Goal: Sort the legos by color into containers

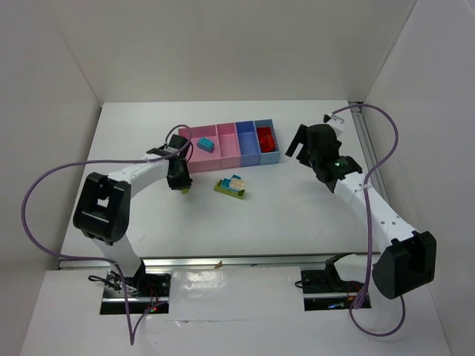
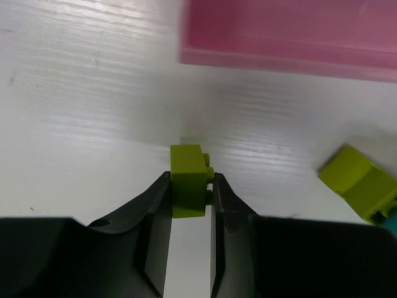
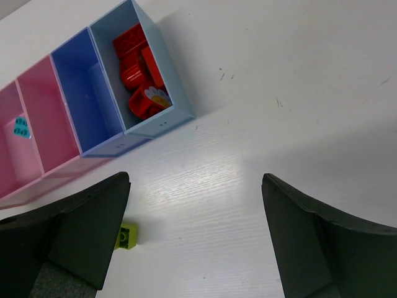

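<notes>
My left gripper point(image 1: 180, 180) is shut on a small yellow-green lego point(image 2: 188, 180), held low over the table in front of the pink containers point(image 1: 199, 133); its studs face the right finger. A cluster of legos point(image 1: 231, 185), yellow-green, beige and cyan, lies on the table to its right; the cluster's yellow-green brick point(image 2: 360, 183) shows in the left wrist view. A cyan lego point(image 1: 205, 144) lies in the left pink bin. Red legos point(image 3: 139, 65) fill the light blue bin point(image 1: 276, 153). My right gripper point(image 3: 195, 180) hangs open and empty right of the bins.
The periwinkle blue bin point(image 3: 80, 99) holds nothing I can see. A yellow-green brick point(image 3: 127, 236) peeks out beside the right gripper's left finger. White walls enclose the table on three sides, and a metal rail point(image 1: 364, 141) runs along its right edge.
</notes>
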Controlling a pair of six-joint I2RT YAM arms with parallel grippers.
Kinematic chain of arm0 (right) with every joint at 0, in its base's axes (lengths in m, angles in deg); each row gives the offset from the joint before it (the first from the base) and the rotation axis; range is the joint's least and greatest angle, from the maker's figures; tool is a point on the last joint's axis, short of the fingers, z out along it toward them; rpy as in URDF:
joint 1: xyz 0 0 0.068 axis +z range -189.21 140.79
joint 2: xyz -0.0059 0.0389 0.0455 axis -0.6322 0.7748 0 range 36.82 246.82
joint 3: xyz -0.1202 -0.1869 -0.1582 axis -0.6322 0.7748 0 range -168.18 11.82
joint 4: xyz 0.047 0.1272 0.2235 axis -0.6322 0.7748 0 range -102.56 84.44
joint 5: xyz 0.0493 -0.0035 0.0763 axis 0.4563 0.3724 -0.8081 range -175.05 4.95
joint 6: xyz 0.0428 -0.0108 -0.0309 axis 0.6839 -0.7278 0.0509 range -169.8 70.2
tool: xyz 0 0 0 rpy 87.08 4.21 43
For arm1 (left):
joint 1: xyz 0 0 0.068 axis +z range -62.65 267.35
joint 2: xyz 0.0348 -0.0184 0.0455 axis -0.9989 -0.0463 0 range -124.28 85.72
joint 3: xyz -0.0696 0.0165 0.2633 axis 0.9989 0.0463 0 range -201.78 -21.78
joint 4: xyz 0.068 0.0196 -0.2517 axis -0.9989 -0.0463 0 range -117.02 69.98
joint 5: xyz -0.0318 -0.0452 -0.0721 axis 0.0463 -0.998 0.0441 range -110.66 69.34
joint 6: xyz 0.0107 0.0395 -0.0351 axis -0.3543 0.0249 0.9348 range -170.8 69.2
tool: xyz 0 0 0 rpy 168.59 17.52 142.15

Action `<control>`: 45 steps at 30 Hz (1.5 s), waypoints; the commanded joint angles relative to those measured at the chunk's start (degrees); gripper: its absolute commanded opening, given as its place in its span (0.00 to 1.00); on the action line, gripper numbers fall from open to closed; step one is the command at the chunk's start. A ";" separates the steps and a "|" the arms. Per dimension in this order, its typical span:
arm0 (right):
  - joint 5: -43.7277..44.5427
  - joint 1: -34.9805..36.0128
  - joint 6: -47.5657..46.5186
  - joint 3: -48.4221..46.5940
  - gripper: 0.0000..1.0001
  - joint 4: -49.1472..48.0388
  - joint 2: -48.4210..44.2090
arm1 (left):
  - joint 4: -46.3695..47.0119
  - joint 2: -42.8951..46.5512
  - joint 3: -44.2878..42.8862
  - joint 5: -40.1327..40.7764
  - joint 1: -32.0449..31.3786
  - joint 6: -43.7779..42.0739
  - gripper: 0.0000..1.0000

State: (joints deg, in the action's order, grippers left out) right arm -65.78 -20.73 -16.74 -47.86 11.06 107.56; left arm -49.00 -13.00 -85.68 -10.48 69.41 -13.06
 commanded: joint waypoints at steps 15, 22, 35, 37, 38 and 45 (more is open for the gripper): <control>1.48 -1.86 -2.99 -8.25 0.94 0.37 3.00 | -5.22 -13.41 -42.58 -18.35 -10.02 -4.07 0.00; 0.95 -2.40 -2.47 -9.31 0.94 0.90 3.00 | -7.06 -25.81 -55.35 -14.85 -8.26 -4.07 0.00; 1.04 -2.40 -2.47 -10.98 0.94 2.14 4.66 | -5.92 -30.58 -57.14 -12.99 -6.06 -4.95 0.46; 0.51 -2.40 -2.47 -10.98 0.94 2.14 4.67 | -5.39 -29.17 -56.08 -12.99 -6.06 -5.47 0.64; -0.80 -2.40 -2.47 -10.98 0.95 2.14 4.67 | -5.39 -28.64 -55.38 -12.99 -6.06 -5.48 0.75; -10.45 -2.40 -7.56 -11.68 0.94 2.66 5.81 | -6.09 -25.05 -53.35 -12.37 -6.06 -6.18 0.80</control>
State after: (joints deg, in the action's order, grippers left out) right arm -70.15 -22.77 -20.33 -56.43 12.85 112.81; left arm -54.90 -42.66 -139.62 -23.31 63.42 -17.89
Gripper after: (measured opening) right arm 0.946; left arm 0.805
